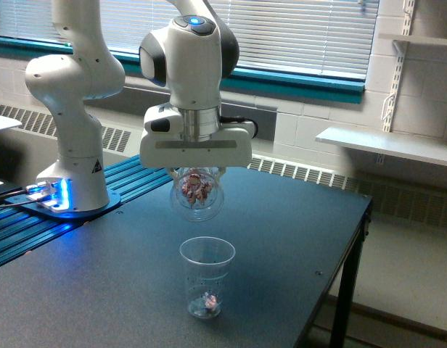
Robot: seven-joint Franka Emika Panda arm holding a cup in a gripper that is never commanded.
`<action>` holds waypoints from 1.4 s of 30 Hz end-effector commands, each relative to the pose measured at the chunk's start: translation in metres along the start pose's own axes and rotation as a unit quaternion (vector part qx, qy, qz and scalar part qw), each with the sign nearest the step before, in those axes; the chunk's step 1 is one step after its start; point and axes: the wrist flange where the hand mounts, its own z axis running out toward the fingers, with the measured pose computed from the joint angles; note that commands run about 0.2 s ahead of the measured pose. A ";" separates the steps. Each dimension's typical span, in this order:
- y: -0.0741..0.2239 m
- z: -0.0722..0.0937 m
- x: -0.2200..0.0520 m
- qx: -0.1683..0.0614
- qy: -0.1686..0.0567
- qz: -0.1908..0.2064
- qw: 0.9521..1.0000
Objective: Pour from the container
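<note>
Pour in progress. Gripper (197, 171), frame centre, clamped on tilted container (197, 196), just above and slightly left of measuring cup (207, 277); few pieces (208, 299) already inside. Next: tilt further, mouth over rim. Table (296, 239) edge at right; ample room around.

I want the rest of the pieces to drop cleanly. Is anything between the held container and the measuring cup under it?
Nothing visible. The container hangs tipped in the gripper above the measuring cup, with only open air between them. The cup's mouth is uncovered, and a few pieces lie at its bottom.
</note>
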 end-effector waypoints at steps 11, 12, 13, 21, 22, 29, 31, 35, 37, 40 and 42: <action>-0.011 -0.015 0.011 0.004 -0.021 0.011 1.000; -0.012 -0.015 0.011 0.004 -0.023 0.012 1.000; -0.012 -0.016 0.012 0.003 -0.026 0.014 1.000; -0.015 -0.017 0.013 -0.007 -0.037 0.012 0.999; -0.015 -0.018 0.014 -0.007 -0.037 0.012 0.999; -0.019 -0.019 0.015 -0.007 -0.039 0.014 0.999; -0.020 -0.019 0.015 -0.009 -0.038 0.014 0.999; -0.022 -0.018 0.013 -0.011 -0.040 0.013 0.999; -0.022 -0.017 0.012 -0.012 -0.040 0.013 0.999; -0.022 -0.016 0.011 -0.014 -0.040 0.015 0.999; -0.022 -0.015 0.010 -0.016 -0.040 0.015 0.999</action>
